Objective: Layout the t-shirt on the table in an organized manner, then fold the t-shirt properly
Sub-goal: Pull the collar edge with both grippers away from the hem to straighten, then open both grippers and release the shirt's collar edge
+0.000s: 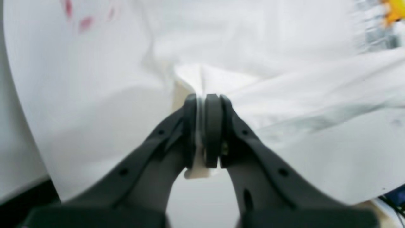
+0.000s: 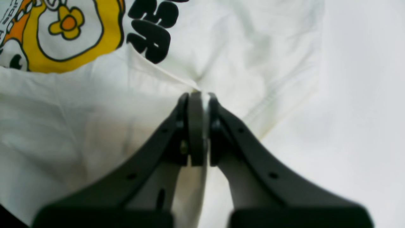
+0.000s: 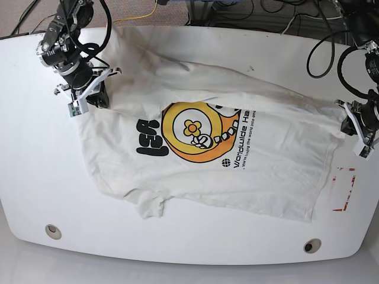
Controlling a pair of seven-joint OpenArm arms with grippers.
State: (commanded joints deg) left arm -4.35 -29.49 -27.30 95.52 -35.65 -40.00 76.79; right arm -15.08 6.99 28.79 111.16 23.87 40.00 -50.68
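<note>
Left wrist: left gripper point(image 1: 205, 133) clamped shut on a thin fold of the t-shirt point(image 1: 284, 95), cloth edge sticking out below the pads. Frame is soft and blurred. Table point(image 1: 79, 104) is pale under the cloth; red smears at top left are likely the tape mark point(image 1: 84, 22), too blurred to confirm. A bit of yellow print is cut off at the top right corner.

Right wrist: right gripper point(image 2: 197, 129) pinched closed on a seam ridge of the t-shirt point(image 2: 79, 126). Flower graphic point(image 2: 68, 34) and black lettering point(image 2: 152, 28) are cropped by the top edge. Bare table point(image 2: 364, 95) on the right. Gripper base is out of focus.

Base: t-shirt point(image 3: 260, 177) lies print-up across the middle of the table point(image 3: 35, 177), its upper part folded over and wrinkled, hiding the top of the graphic. Right gripper point(image 3: 89, 94) is at the shirt's upper left corner, left gripper point(image 3: 355, 121) at its right edge; fingertips of both too small to resolve here. Red-outlined tape mark point(image 3: 343, 189) sits just beside the shirt's right hem. Two grommet holes point(image 3: 53, 231) near the front edge. Arms are cut off by the frame.
</note>
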